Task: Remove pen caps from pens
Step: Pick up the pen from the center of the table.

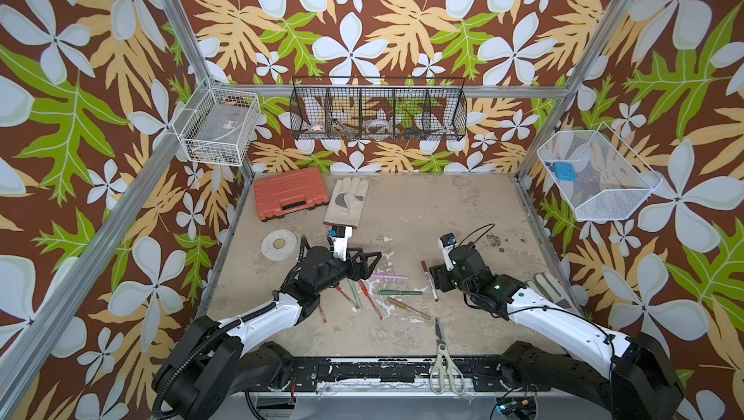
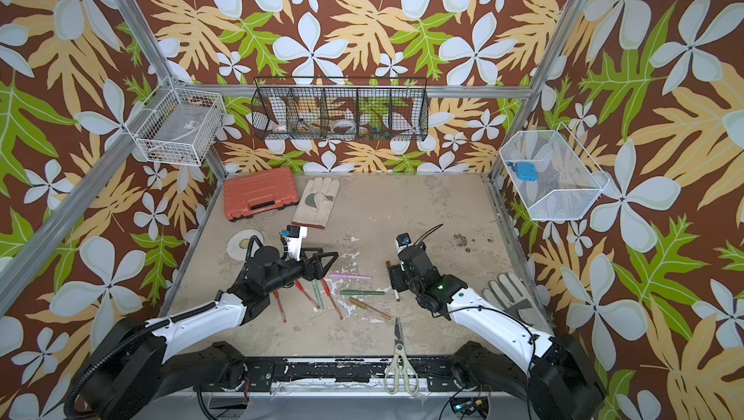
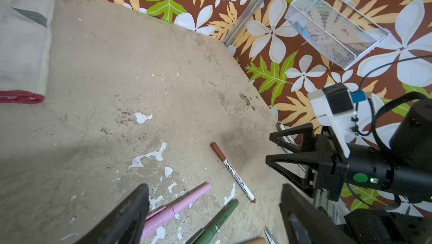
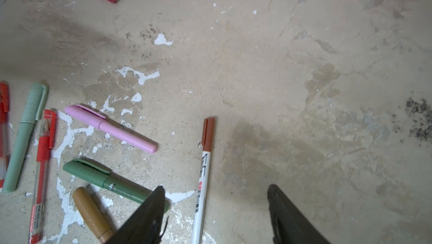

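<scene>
Both top views look steeply down from high above the near edge of the table [image 1: 422, 212], facing the back wall [image 1: 362, 35], far enough to take in the whole table; they share nearly the whole scene. The left wrist camera sits low over the table, looking across toward the right arm [image 3: 374, 168]. The right wrist camera looks down from close above the white marker [image 4: 203, 184], which both wrist views share, with the pink pen [image 4: 112, 128].

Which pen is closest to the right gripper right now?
The white marker with the brown cap: it lies directly under the right gripper, alone, while the coloured pens cluster off to one side.
</scene>
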Action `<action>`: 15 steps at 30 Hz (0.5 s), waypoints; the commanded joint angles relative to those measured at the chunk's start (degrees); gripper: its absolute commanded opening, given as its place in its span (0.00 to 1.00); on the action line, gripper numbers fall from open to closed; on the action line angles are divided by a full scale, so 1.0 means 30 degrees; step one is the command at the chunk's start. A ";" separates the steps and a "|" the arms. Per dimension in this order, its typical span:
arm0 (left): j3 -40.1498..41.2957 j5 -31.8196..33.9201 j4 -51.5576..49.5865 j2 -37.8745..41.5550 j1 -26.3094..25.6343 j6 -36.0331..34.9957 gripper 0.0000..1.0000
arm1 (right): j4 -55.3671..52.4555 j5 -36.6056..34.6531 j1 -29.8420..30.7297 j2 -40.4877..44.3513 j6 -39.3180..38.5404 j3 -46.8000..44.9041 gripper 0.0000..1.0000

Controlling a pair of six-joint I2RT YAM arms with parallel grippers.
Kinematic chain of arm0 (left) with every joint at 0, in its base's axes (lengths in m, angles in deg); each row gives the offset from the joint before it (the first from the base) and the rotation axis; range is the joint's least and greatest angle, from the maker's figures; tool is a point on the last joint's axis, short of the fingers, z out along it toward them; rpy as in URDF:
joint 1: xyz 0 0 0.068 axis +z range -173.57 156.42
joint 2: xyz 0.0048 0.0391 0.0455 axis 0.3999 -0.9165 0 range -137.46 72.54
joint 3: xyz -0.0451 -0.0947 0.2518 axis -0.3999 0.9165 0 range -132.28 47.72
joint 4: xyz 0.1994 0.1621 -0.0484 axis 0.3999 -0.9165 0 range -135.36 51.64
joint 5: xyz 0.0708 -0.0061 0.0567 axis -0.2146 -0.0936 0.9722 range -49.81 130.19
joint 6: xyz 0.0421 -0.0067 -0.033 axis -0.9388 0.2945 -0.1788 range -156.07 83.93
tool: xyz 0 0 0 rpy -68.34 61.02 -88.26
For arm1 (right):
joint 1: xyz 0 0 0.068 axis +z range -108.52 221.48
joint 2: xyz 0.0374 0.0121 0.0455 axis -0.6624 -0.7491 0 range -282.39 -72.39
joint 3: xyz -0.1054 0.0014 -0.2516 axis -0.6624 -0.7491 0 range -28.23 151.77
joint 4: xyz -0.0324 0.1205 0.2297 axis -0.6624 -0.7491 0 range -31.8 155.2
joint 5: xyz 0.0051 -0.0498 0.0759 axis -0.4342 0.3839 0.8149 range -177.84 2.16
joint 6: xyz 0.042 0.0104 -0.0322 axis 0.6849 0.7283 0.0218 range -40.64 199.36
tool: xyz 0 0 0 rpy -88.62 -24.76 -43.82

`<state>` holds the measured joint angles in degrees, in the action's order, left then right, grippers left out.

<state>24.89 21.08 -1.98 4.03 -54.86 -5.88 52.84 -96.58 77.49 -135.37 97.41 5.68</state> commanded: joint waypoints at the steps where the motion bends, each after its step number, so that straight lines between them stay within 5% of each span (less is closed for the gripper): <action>1: 0.0051 -0.1208 0.0129 -0.0349 -0.0484 -0.0029 0.87 | -0.0520 0.0876 0.0067 0.0038 0.0908 -0.0330 0.62; 8: -0.0785 -0.3895 0.0679 -0.3254 -0.0879 0.0864 0.73 | -0.0818 0.1569 0.0063 -0.1306 0.1275 -0.0238 0.61; 15: -0.1033 -0.3560 0.0035 -0.3715 -0.0967 0.0715 0.71 | -0.1143 0.1627 0.0067 -0.3685 0.1186 0.0615 0.44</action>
<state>22.05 11.03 -2.11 -7.23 -57.62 -3.62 50.37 -92.23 77.67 -144.99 100.97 6.77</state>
